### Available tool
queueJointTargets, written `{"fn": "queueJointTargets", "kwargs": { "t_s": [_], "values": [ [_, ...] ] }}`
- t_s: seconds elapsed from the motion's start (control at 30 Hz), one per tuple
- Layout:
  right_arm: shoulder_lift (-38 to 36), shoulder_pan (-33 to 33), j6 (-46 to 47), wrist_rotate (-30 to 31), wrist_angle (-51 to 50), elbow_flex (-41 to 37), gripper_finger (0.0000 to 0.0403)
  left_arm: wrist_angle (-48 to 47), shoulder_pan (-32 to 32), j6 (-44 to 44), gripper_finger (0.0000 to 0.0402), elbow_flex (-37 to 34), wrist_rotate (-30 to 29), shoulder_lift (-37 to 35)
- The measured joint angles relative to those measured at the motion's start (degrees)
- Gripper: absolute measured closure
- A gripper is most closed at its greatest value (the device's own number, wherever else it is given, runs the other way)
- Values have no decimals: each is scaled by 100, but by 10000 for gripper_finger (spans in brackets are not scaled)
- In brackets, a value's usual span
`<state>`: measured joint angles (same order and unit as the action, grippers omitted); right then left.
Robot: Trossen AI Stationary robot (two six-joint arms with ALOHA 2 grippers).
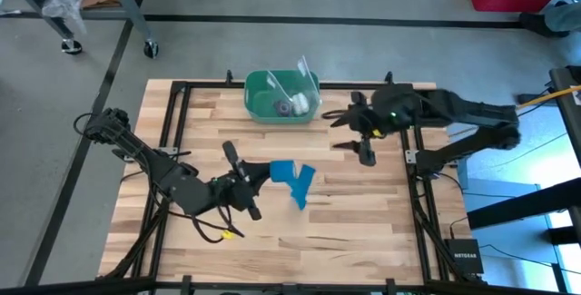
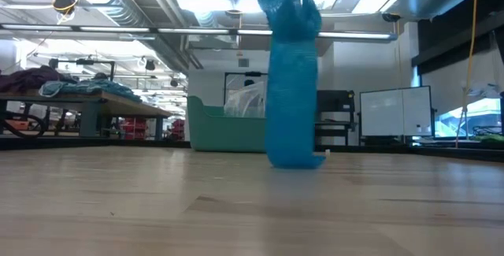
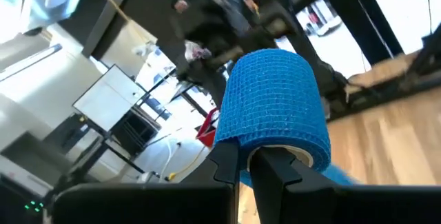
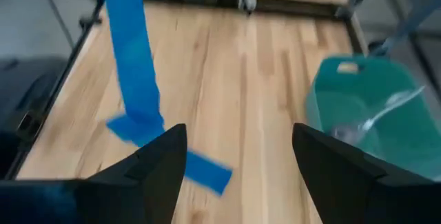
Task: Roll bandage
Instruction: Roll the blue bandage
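The bandage is bright blue and partly wound into a roll. My left gripper holds the roll above the middle of the table and is shut on it. From the roll a loose strip hangs down. The strip's lower end lies on the wood. My right gripper hovers open to the right of the bandage, near the green bin, with nothing between its fingers. My left gripper pinches the roll's near rim between its two fingers, which lie close together and come level from the table's left. The roll is lifted clear of the table. The loose strip hangs slack below it, down to the table.
A green plastic bin with clear plastic pieces and a dark item inside stands at the table's far edge, close to my right gripper. A black frame runs along the table's sides. Bare wood lies near the front edge.
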<state>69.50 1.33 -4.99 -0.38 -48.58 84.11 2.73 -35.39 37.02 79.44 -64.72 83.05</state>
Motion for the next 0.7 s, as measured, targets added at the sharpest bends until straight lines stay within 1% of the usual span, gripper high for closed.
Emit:
{"fn": "queueJointTargets", "kwargs": {
  "t_s": [0.17, 0.27, 0.33, 0.4, 0.5, 0.6, 0.7],
  "values": [
    [-845, 223, 216, 52, 2279, -2359, 139, 106, 156, -138, 389, 0, -3, 0],
    [-1000, 398, 500, 138, 3563, -3500, 139, 169, 305, -159, 389, 0, -11, 0],
    [-959, 517, 714, 264, 4093, -4058, 139, 392, 446, -21, 389, 0, -19, 0],
    [-844, 645, 878, 396, 4507, -4414, 139, 621, 571, 250, 389, 0, -21, 0],
    [-638, 792, 989, 714, 4668, -4726, 139, 1039, 697, 707, 389, 0, -25, 0],
    [-386, 845, 1120, 1059, 4788, -4832, 139, 1456, 756, 1143, 389, 0, -25, 0],
    [-29, 841, 1222, 1217, 5230, -4824, 139, 1607, 776, 1315, 389, 0, -22, 0]
  ]
}}
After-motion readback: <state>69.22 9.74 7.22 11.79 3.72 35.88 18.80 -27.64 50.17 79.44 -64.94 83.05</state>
